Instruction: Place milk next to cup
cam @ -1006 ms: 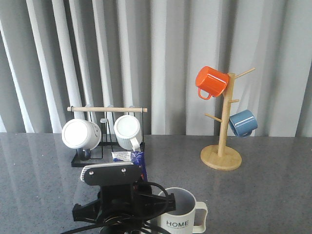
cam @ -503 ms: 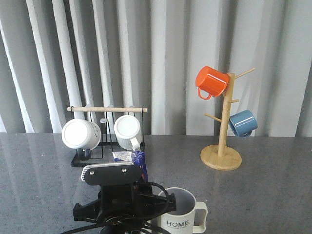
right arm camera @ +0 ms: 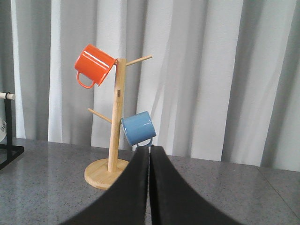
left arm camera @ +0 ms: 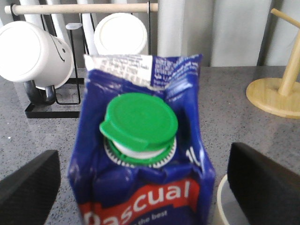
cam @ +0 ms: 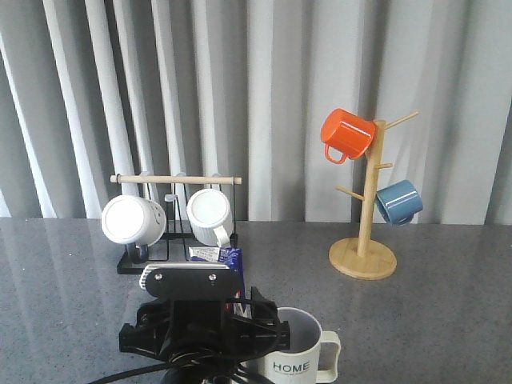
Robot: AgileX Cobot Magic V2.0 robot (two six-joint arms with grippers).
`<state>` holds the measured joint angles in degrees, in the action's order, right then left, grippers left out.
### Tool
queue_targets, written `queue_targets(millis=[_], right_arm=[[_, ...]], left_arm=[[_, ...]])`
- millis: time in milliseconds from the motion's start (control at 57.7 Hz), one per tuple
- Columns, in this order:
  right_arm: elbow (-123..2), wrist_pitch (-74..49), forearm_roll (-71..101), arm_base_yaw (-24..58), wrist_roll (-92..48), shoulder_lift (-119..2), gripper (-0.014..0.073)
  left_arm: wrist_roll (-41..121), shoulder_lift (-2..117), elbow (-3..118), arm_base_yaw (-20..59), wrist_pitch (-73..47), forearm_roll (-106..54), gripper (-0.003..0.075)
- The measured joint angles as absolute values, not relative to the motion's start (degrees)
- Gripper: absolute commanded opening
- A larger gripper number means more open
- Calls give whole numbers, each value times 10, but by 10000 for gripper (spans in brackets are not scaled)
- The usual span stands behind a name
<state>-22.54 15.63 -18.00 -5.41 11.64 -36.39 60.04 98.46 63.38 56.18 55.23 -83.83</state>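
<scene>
Milk (left arm camera: 140, 154) is flanked by the spread left gripper (left arm camera: 140, 187), apparently released beside the cup (cam: 294, 350); only withdrawal seems left. The right gripper (right arm camera: 149, 187) is pressed closed, empty.

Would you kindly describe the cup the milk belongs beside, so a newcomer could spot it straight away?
On the grey table, look at the near edge, just right of the left arm's black tool that straddles the milk. The cup stands upright there. Unlike the mugs hung on the wooden stand, it is pale, with black "HOME" lettering.
</scene>
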Motion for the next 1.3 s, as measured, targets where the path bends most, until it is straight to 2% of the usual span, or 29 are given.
queue_targets(millis=[173, 225, 277, 347, 381, 416, 451, 485, 693, 1058, 1162, 1300], right_arm=[[-225, 156, -180, -54, 116, -364, -8], [-225, 156, -180, -54, 116, -364, -8], [-225, 156, -180, -54, 116, -364, -8], [-225, 156, -180, -54, 116, -364, -8], [-225, 156, -180, -54, 116, -364, -8], [-225, 156, -180, -54, 116, -364, -8], [-225, 156, -180, -54, 116, -364, -8], [-225, 156, -180, -54, 116, -364, -8], [-225, 156, -180, -54, 116, -364, -8], [-225, 156, -180, -54, 116, -364, -8], [-225, 156, -180, -54, 116, -364, -8], [-225, 156, -180, -54, 116, -364, -8]], left_arm=[[602, 934, 634, 563, 549, -808, 701], [602, 912, 634, 563, 547, -796, 678], [602, 885, 634, 563, 541, -780, 621], [605, 847, 634, 563, 526, -756, 484], [608, 829, 634, 563, 517, -745, 383], [613, 810, 634, 563, 506, -733, 264], [620, 793, 634, 563, 495, -725, 103], [629, 776, 634, 563, 478, -719, -8], [657, 717, 634, 563, 425, -709, -7], [632, 714, 642, 563, 403, -685, -8], [548, 714, 684, 563, 329, -621, -8], [425, 713, 733, 563, 164, -473, -8]])
